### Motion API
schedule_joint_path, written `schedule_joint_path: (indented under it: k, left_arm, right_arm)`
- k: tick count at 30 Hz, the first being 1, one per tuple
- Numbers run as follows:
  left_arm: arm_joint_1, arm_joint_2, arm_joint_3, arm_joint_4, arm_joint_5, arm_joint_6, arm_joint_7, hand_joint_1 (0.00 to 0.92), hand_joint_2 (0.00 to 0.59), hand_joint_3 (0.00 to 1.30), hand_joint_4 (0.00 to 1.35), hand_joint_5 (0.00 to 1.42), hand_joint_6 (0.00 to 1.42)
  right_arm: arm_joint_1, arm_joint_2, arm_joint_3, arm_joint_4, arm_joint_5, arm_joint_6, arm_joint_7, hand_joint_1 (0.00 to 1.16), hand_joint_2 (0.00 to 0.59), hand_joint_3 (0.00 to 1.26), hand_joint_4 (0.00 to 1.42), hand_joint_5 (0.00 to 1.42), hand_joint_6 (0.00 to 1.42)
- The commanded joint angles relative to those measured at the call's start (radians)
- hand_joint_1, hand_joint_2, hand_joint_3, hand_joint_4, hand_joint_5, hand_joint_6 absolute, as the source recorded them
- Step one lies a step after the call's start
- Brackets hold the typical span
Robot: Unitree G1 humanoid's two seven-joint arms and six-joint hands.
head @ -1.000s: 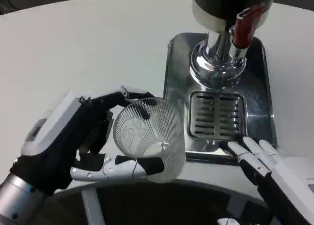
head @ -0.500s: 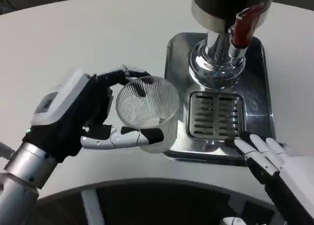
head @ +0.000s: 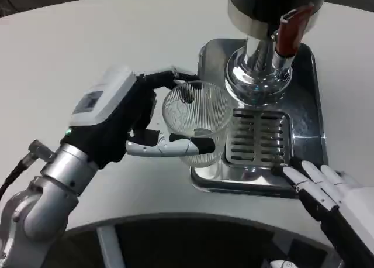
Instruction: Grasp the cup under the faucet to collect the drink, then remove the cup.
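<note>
The left hand (head: 125, 124) holds the cup (head: 196, 124) with its fingers (head: 175, 145) wrapped around it, just left of the drip grate (head: 260, 136). The cup must next go right, under the faucet (head: 257, 75). The right hand (head: 327, 192) waits, fingers spread.

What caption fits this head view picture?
Left hand holds a clear ribbed cup beside the drink dispenser's drip grate.

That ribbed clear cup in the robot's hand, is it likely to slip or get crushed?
The cup looks like thin clear plastic, so probably light and somewhat squeezable. Its ribbed wall likely gives the left hand some grip. It looks empty now, so it should be easy to carry; once filled it would be heavier and easier to spill.
</note>
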Motion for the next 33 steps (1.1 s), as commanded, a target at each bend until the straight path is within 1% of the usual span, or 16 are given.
schedule_joint_path:
  k: [1, 8, 14, 18, 24, 33]
  left_arm:
    - [-0.053, -0.011, -0.027, 0.051, 0.012, -0.023, 0.044, 0.526, 0.064, 1.03, 1.15, 1.35, 1.42]
    - [-0.128, -0.022, -0.063, 0.143, 0.028, -0.023, 0.081, 0.526, 0.064, 1.03, 1.15, 1.35, 1.42]
    - [-0.181, -0.042, -0.093, 0.21, 0.046, -0.03, 0.101, 0.526, 0.064, 1.03, 1.15, 1.35, 1.42]
    - [-0.224, -0.055, -0.115, 0.268, 0.052, -0.035, 0.116, 0.526, 0.064, 1.03, 1.15, 1.35, 1.42]
    - [-0.274, -0.075, -0.148, 0.327, 0.063, -0.044, 0.136, 0.526, 0.064, 1.03, 1.15, 1.35, 1.42]
    - [-0.331, -0.101, -0.195, 0.417, 0.085, -0.06, 0.156, 0.526, 0.064, 1.03, 1.15, 1.35, 1.42]
  right_arm:
    - [0.006, 0.009, -0.006, -0.016, 0.017, -0.016, 0.018, 0.39, 0.374, 0.09, 0.0, 0.0, 0.0]
    - [-0.008, 0.02, -0.009, -0.016, 0.025, -0.014, 0.04, 0.39, 0.375, 0.09, 0.0, 0.0, 0.0]
    - [-0.019, 0.03, -0.013, -0.016, 0.029, -0.019, 0.056, 0.39, 0.375, 0.09, 0.0, 0.0, 0.0]
    - [-0.024, 0.045, -0.015, -0.016, 0.039, -0.013, 0.074, 0.39, 0.375, 0.09, 0.0, 0.0, 0.0]
    - [-0.033, 0.059, -0.025, -0.016, 0.05, -0.032, 0.082, 0.39, 0.375, 0.09, 0.0, 0.0, 0.0]
    - [-0.046, 0.063, -0.036, -0.016, 0.063, -0.027, 0.096, 0.39, 0.375, 0.09, 0.0, 0.0, 0.0]
